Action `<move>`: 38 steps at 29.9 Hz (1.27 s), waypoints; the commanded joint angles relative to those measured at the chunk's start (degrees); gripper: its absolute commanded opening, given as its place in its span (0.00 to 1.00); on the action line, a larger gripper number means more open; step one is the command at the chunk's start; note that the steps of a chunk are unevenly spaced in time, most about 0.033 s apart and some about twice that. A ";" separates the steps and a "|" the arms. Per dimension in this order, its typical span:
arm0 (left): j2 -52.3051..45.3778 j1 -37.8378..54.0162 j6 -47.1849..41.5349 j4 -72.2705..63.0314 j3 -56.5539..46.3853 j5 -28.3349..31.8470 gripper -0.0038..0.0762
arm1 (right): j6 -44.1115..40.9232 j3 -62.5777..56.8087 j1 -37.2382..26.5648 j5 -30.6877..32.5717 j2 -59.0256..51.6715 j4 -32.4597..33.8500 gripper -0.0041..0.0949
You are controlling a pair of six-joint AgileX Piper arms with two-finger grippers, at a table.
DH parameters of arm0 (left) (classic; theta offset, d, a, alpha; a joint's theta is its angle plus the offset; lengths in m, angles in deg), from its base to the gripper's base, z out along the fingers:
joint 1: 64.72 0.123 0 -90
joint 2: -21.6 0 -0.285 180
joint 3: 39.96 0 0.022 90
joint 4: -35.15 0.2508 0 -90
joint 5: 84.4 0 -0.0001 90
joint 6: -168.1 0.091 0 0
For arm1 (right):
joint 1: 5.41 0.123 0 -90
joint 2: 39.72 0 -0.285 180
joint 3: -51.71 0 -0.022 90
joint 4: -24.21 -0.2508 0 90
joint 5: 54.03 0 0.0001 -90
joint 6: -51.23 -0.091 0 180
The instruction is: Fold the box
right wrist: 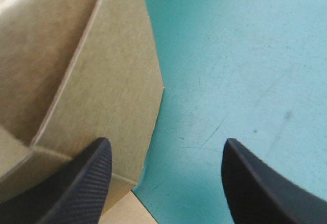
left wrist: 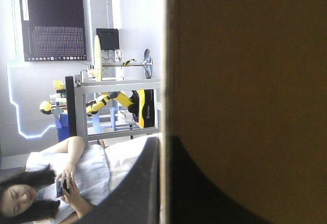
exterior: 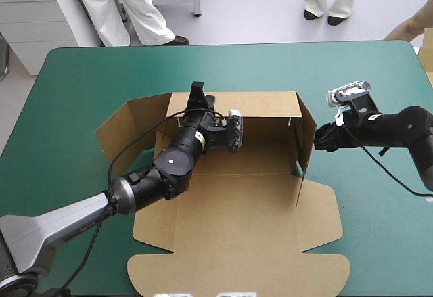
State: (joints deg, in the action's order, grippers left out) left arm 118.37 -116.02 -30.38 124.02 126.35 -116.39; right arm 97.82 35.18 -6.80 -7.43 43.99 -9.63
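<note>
Here the box (exterior: 250, 202) lies in the middle of the teal-green surface (exterior: 81, 80), half raised. Its back wall (exterior: 264, 104) stands upright toward the far edge and its right wall (exterior: 304, 141) stands too. The left flap (exterior: 125, 131) leans outward, and the lid (exterior: 237, 256) lies flat toward the near edge.

My left fingers (exterior: 197, 95) are at the left end of the back wall, reaching over its top edge. Along that wrist, the brown board (left wrist: 245, 81) stands edge-on and fills the whole side ahead of me. One black finger (left wrist: 148, 183) is on its open face and the other shows as a dark curve against the board. They are clenched on the box, with the sheet pinched between them.

My right fingers (exterior: 323, 136) hover just outside the right wall, near its far end. From that wrist they stand released and wide apart, and mostly the bare surface (right wrist: 240, 55) lies between them. The box's angled corner flap (right wrist: 102, 81) sits beside one finger (right wrist: 82, 183), which overlaps its lower edge in the picture. I cannot tell whether that finger touches the board.
</note>
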 commanded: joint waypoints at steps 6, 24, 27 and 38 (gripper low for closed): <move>-2.44 -0.31 -0.84 2.68 1.61 -1.24 0.01 | 16.28 -4.30 -0.22 -2.30 -5.72 -9.73 0.62; -2.44 -0.31 -0.84 2.36 1.61 -1.01 0.01 | 31.33 -6.72 -0.22 0.47 -3.93 -20.86 0.78; -2.44 -0.31 -0.84 2.36 1.61 -1.01 0.01 | 31.33 -6.72 0.30 2.53 -2.42 -21.59 0.78; -2.44 -0.31 -1.28 1.70 1.61 -2.31 0.01 | 35.44 -6.72 0.42 2.39 0.70 -28.39 0.88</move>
State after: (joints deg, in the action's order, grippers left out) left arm 118.42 -116.02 -30.57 123.62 126.31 -116.67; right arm 132.23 27.18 -6.46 -5.11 45.19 -33.82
